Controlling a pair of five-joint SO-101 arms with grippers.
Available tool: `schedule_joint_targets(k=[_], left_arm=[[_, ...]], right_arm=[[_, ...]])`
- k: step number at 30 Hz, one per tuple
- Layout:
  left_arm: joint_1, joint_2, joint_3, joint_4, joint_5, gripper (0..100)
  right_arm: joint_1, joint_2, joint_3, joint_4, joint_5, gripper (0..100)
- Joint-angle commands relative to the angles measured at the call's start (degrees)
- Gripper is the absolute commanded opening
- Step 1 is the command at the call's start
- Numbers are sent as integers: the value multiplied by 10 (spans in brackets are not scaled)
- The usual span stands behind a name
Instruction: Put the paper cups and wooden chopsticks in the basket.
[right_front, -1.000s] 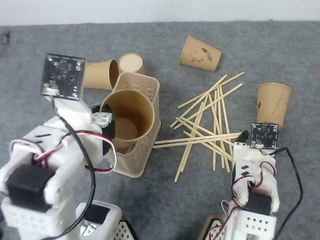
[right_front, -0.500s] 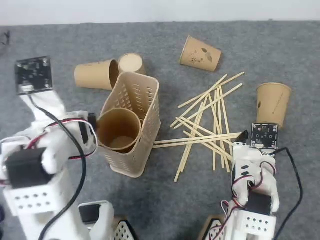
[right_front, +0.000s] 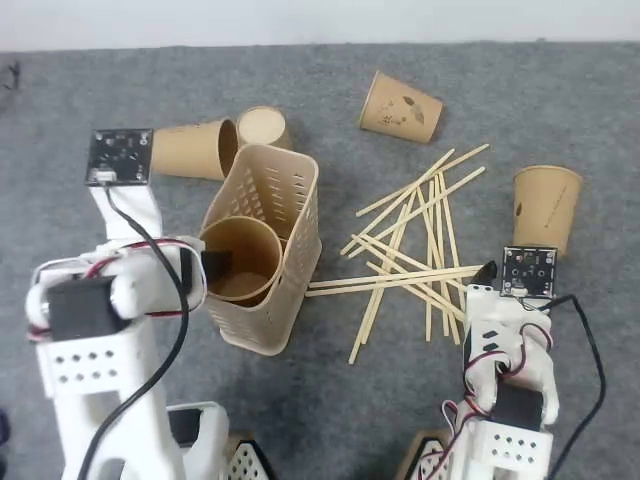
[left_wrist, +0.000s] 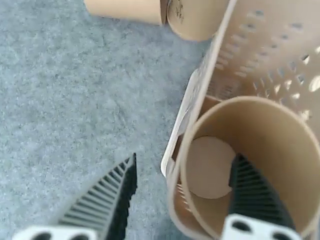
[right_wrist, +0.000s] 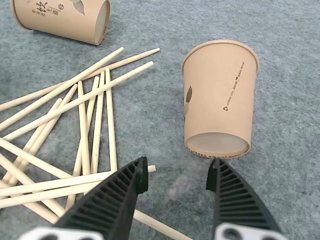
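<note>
From above, the paper cup (right_front: 240, 262) that a second ago sat high in the mouth of the basket (right_front: 285, 185) is now lower inside it. The left arm swung out and came back beside the basket, so I judge this cup delivered. A pair of cups (right_front: 190, 150) lies together behind the basket, a third cup (right_front: 400, 106) lies on its side farther off, and a fourth cup (right_front: 545, 207) lies beyond the scattered chopsticks (right_front: 410, 250). All of these are still out on the grey surface (right_front: 560, 100). The right claw (right_front: 487, 272) has not shifted from the near edge of the chopstick pile. The left wrist view adds what the high view hides: the left claw (left_wrist: 185, 167) is spread wide, with one finger down inside the delivered cup and the other outside the basket wall. It pinches nothing, but it is set to close on the basket wall and the cup's side. The right wrist view shows the right claw gaping and empty above the surface, with the fourth cup's base end just ahead of it and chopstick ends running under its fingers. Either looks like a ready next pick.
</note>
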Motion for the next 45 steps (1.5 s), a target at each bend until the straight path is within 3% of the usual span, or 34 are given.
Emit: schedule_joint_targets(k=[1, 7, 10, 19, 24, 34, 45], left_arm=[[1, -3, 37, -13, -43, 227], [-1, -3, 78, -66, -215, 12], [-22, -3, 33, -74, -324, 13], [-118, -1, -52, -107, -562, 12], [-171, 39, -9, -176, -581, 12], [-153, 149, -68, -87, -578, 11], [-153, 280, -73, -135, -558, 12]], right_arm=[[-4, -3, 10, 1, 6, 205], [-4, -3, 10, 1, 6, 205], [-4, -3, 10, 1, 6, 205], [-4, -3, 10, 1, 6, 205], [-4, -3, 10, 1, 6, 205], [-5, -3, 10, 1, 6, 205], [-5, -3, 10, 1, 6, 205]])
